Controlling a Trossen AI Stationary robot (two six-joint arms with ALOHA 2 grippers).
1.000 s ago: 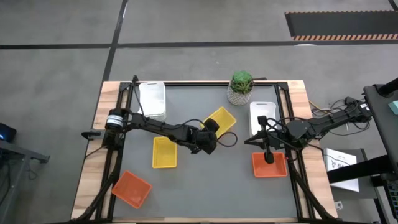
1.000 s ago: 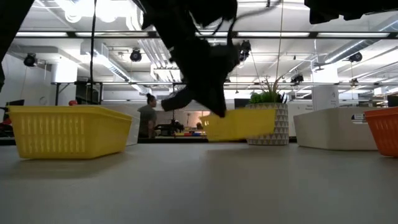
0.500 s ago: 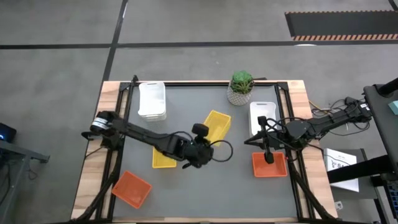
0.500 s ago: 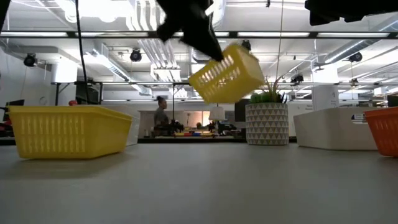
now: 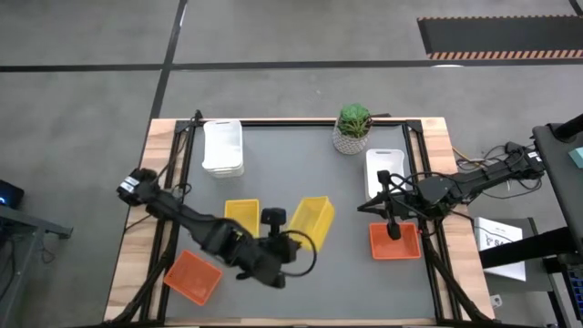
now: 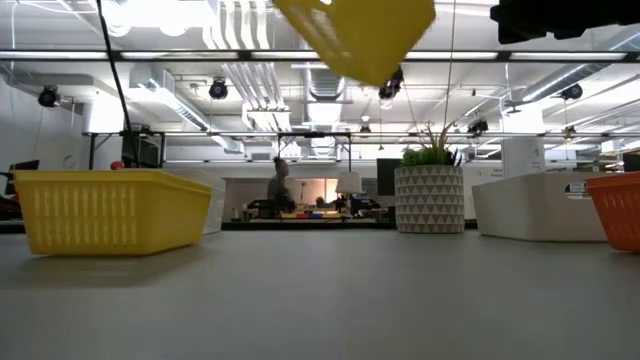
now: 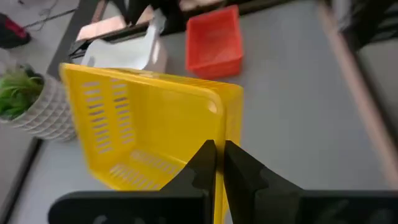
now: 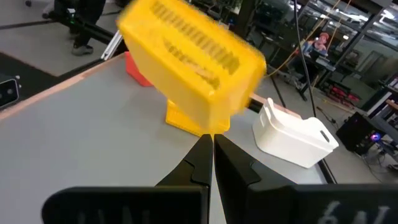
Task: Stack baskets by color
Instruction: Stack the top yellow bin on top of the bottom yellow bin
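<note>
My left gripper (image 5: 290, 239) is shut on a yellow basket (image 5: 310, 221) and holds it in the air over the middle of the table; the low view shows this basket (image 6: 360, 30) high up and tilted. A second yellow basket (image 5: 241, 215) rests on its bottom on the table just left of it. My right gripper (image 8: 208, 155) waits shut and empty at the right edge, above an orange basket (image 5: 394, 241). Another orange basket (image 5: 191, 276) sits near left. My left gripper pinches one wall of the yellow basket at its rim (image 7: 222, 134), one finger (image 7: 200, 163) inside the basket and the other outside. The fingers slant downward at it. The basket hangs lifted clear of the table, tilted, its open side turned toward the wrist camera.
White baskets (image 5: 223, 146) stand at the far left and one white basket (image 5: 384, 171) at the right, behind the orange one. A potted plant (image 5: 352, 128) stands at the far edge. Bare grey tabletop lies in the near middle.
My left gripper has risen and swung toward the table's near edge, rolling at the wrist, with the yellow basket in its hold. The basket, which sat low near the plant, has been lifted clear and tipped, and now hangs beside the other yellow basket.
</note>
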